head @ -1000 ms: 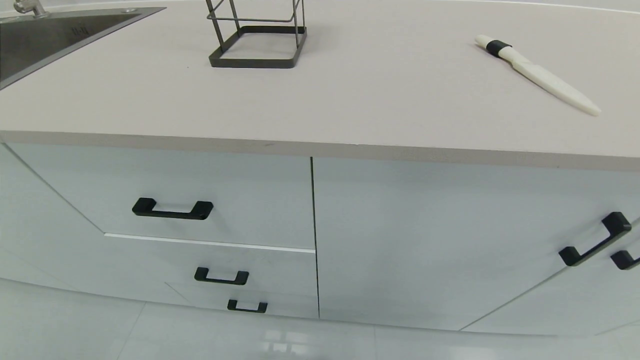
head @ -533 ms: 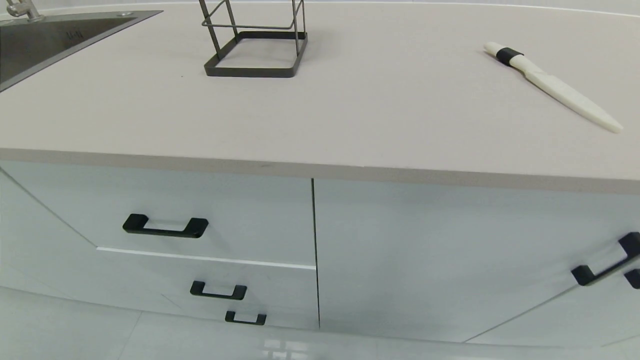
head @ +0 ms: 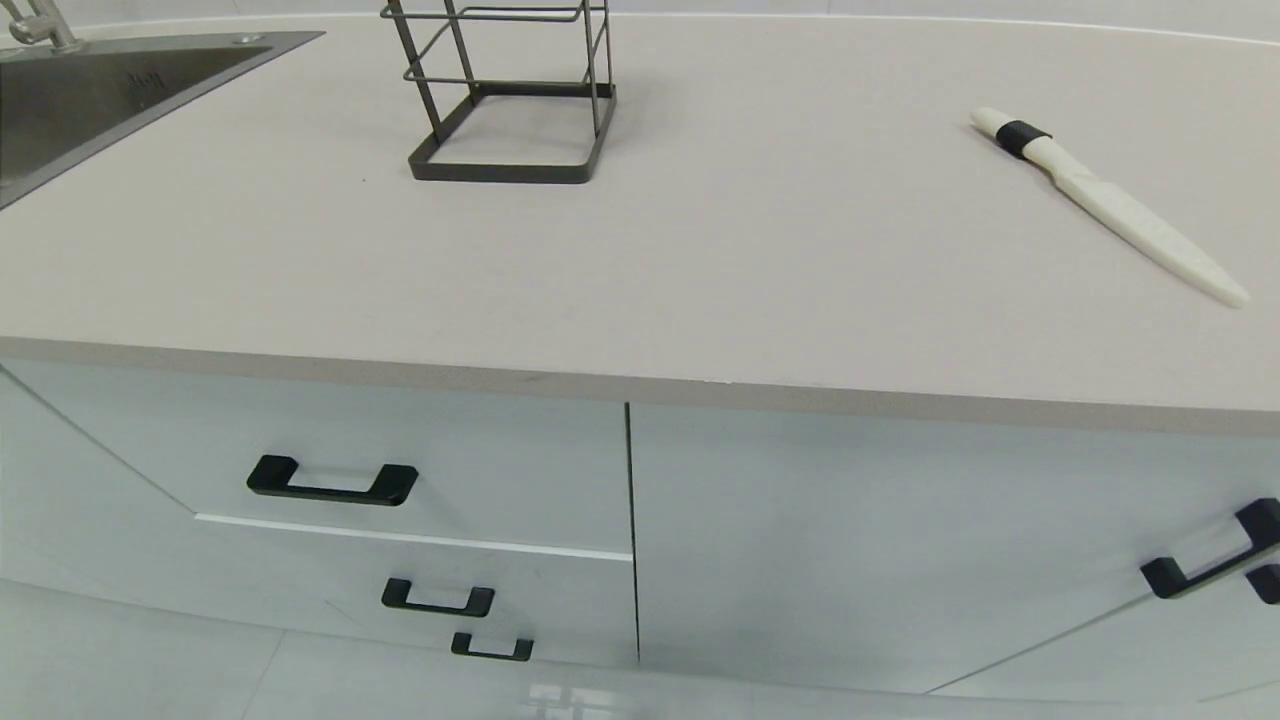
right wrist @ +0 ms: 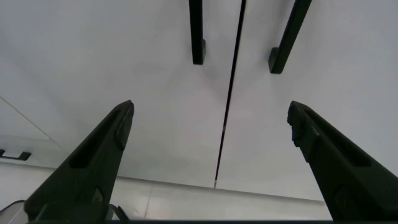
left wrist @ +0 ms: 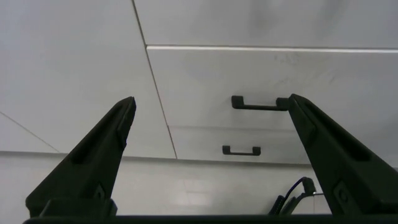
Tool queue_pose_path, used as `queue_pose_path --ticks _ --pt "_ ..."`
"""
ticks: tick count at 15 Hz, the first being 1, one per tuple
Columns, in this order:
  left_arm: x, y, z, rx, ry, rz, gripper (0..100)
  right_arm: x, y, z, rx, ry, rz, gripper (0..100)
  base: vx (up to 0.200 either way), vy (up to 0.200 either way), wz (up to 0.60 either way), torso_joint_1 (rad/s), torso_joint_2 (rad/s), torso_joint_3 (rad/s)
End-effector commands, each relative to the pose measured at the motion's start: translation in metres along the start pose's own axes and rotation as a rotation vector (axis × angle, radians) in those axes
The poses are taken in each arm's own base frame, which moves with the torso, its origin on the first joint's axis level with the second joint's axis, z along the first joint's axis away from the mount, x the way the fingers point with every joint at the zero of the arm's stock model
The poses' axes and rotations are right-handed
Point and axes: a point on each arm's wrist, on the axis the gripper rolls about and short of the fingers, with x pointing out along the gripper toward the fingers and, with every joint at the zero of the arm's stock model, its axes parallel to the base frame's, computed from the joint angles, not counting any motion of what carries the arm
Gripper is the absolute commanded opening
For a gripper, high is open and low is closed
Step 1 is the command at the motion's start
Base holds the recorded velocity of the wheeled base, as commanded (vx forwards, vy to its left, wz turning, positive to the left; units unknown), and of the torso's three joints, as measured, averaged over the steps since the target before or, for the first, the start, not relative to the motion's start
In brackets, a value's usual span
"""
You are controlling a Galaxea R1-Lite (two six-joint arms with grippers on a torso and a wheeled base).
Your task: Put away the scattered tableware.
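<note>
A cream-white knife [head: 1110, 205] with a black band near its handle end lies flat on the right side of the countertop [head: 700, 250]. A dark wire rack [head: 505, 95] stands upright at the back of the counter, left of centre, with nothing in it. My left gripper [left wrist: 211, 102] is open, down in front of the white drawer fronts [left wrist: 267, 81]. My right gripper [right wrist: 210, 107] is open too, facing the cabinet doors [right wrist: 155, 93] with their black handles. Neither holds anything.
A steel sink [head: 90, 85] is set into the counter's far left corner. Below the counter edge are drawers with black handles [head: 332, 480] on the left and cabinet doors with handles [head: 1205, 555] on the right. Pale tiled floor [head: 150, 660] lies below.
The whole head view has shifted, so the counter, rack and knife sit lower in the picture; the camera moved. Nothing on the counter has changed place.
</note>
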Motion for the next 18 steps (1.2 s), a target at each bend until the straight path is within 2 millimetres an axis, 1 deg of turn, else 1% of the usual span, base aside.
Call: queue_pose_path --ticks 1,11,18 --pt "0.0001 0.0 0.0004 0.0 -0.002 0.0 100 0.0001 0.0 0.0 0.0 0.0 0.002 100 0.0 0.0 0.0 0.11 -0.23 -0.276" --pt "0.0001 0.0 0.0002 0.0 0.0 0.0 100 0.0 0.0 0.0004 0.0 -0.001 0.002 100 0.0 0.0 0.0 0.177 -0.49 -0.286" --pt "0.0001 0.0 0.0002 0.0 0.0 0.0 100 0.0 0.0 0.0004 0.0 -0.001 0.002 100 0.0 0.0 0.0 0.215 -0.49 -0.284"
